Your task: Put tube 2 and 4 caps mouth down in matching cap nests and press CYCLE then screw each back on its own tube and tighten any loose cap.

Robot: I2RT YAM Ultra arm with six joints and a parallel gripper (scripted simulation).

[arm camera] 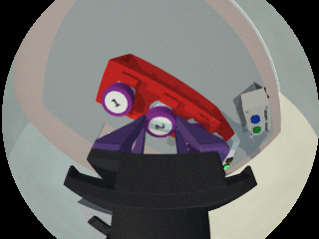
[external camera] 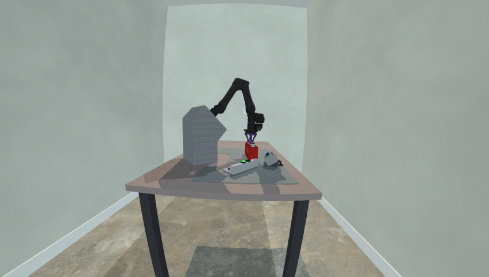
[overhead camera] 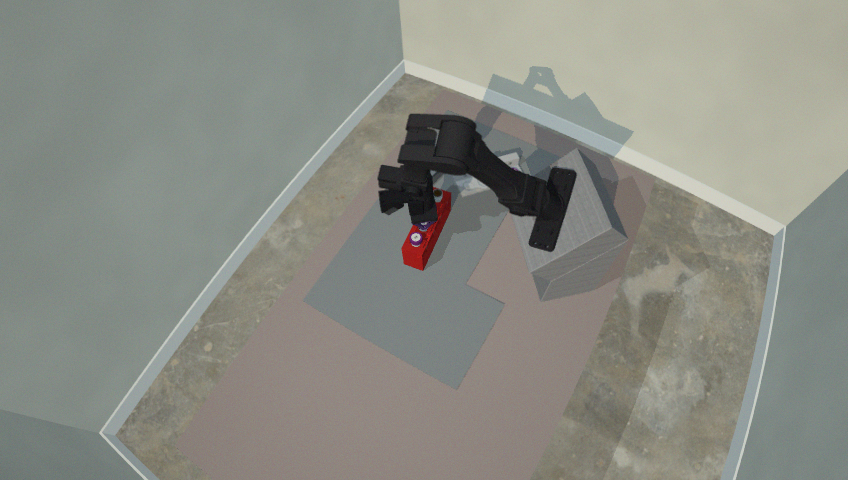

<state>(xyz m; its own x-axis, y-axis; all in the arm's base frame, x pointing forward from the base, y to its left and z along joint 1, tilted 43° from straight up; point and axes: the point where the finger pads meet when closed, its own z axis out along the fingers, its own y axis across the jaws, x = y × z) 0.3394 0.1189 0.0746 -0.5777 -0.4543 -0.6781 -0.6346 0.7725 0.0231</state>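
Note:
The red decapping station (arm camera: 166, 94) stands on the grey mat, also seen in the top view (overhead camera: 423, 234). Purple cap 1 (arm camera: 118, 102) sits on its end tube. My gripper (arm camera: 159, 119) points down over the station, and its purple fingers are shut on cap 2 (arm camera: 159, 123), which sits on tube 2. In the top view the gripper (overhead camera: 423, 221) partly covers that cap, and an uncapped tube mouth (overhead camera: 437, 193) shows at the station's far end. The cap tray (external camera: 240, 167) has a purple cap (external camera: 228, 168) at its near end and a lit green lamp (external camera: 243, 160).
The small key desk (arm camera: 251, 115) with the blue key (arm camera: 254, 119) and the green key (arm camera: 257, 130) stands to the right of the station. The tall grey block (external camera: 200, 135) carrying the arm's base stands beside the mat.

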